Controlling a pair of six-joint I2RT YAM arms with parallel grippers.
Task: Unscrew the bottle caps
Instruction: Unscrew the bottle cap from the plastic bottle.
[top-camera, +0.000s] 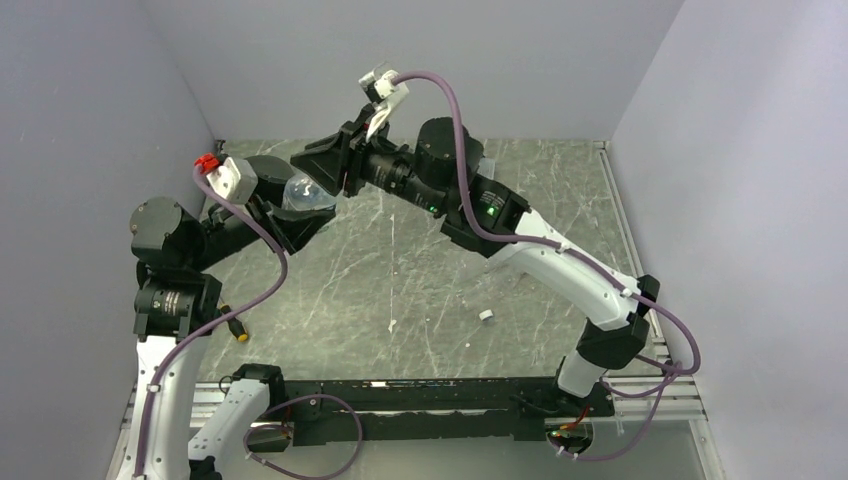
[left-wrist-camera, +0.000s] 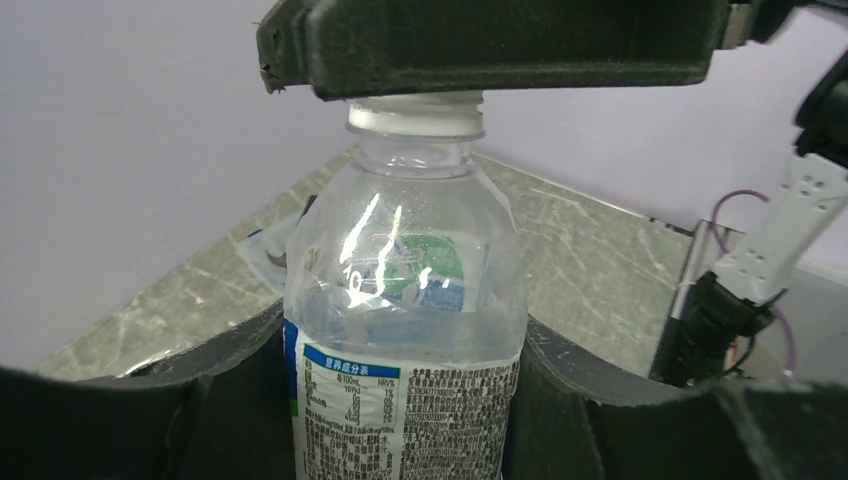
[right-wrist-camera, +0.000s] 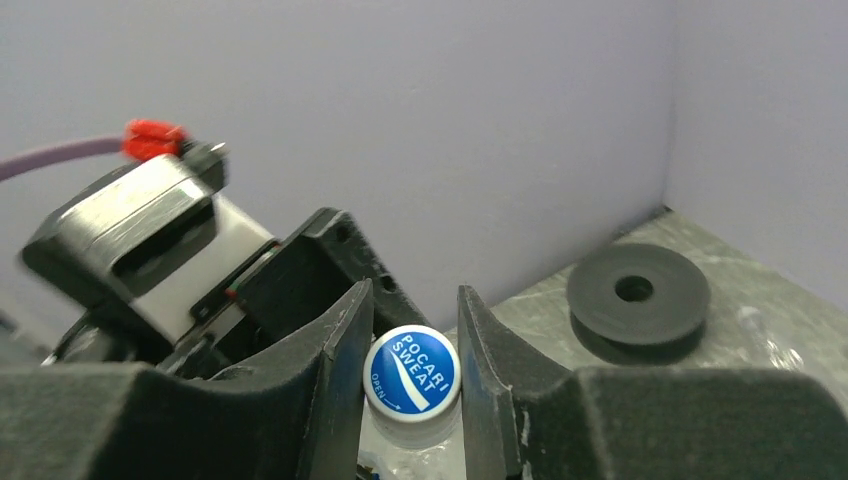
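The step in hand is the grip before the twist: both hands are on one bottle (left-wrist-camera: 405, 300), and its cap (right-wrist-camera: 411, 371) is not yet off. The bottle is held clear above the bench (top-camera: 400, 290), partly full, its printed label facing the left wrist camera.

The left hand (left-wrist-camera: 405, 420) is clamped on the bottle's body, one finger on either side of the label. The right hand (right-wrist-camera: 412, 345) is closed on the cap, whose blue printed top shows between its two fingers; from the left wrist view that hand sits right over the bottle's neck, with only the white ring below the cap showing.

By my judgement, the next move calls for the right wrist to roll about the bottle's neck axis while the left hand holds the body from turning (a thin-walled bottle may buckle or slip if squeezed unevenly). The turn has to stay in line with the neck, or the cap will bind.

The left arm is folded, its elbow out to the left of the bottle and its forearm reaching in toward it. The right arm stretches across the bench toward the bottle, elbow raised, wrist levelled at the neck. One loose cap (top-camera: 486, 316) lies on the bench well apart from the bottle, on the right arm's side.
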